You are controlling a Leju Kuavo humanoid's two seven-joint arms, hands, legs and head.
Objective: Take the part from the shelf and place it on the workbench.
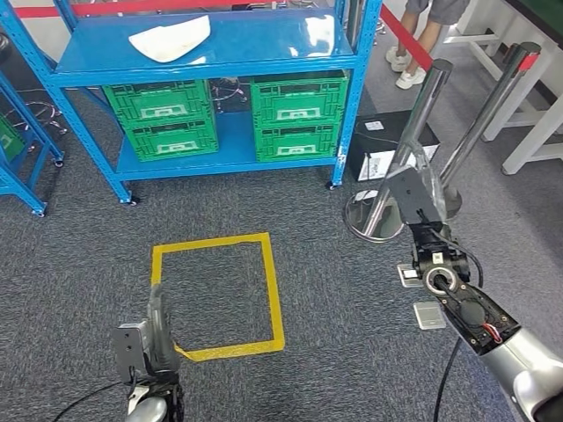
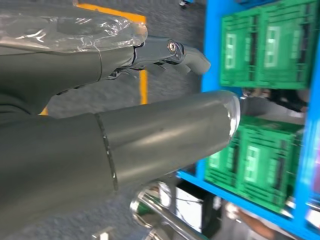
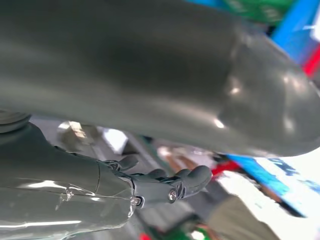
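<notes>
The part (image 1: pixel 171 38) is a flat white curved piece lying on the top board of the blue shelf (image 1: pixel 266 48), towards its left. My left hand (image 1: pixel 157 330) hangs low at the front left, over the grey carpet, far short of the shelf. Its thumb (image 2: pixel 170 135) and fingers (image 2: pixel 170 50) are stretched out and apart, with nothing between them. My right hand (image 1: pixel 415 193) is raised at the right, in front of a chrome post. Its fingers (image 3: pixel 170 185) are extended and hold nothing.
Green crates (image 1: pixel 161 119) (image 1: pixel 299 114) fill the shelf's lower level. A yellow tape square (image 1: pixel 272 281) marks the carpet in front. Two chrome barrier posts (image 1: pixel 412 132) with a round base (image 1: pixel 372 215) and a black box (image 1: pixel 385 145) stand to the right. A person's feet (image 1: pixel 408 66) and white table legs (image 1: pixel 524 132) are beyond.
</notes>
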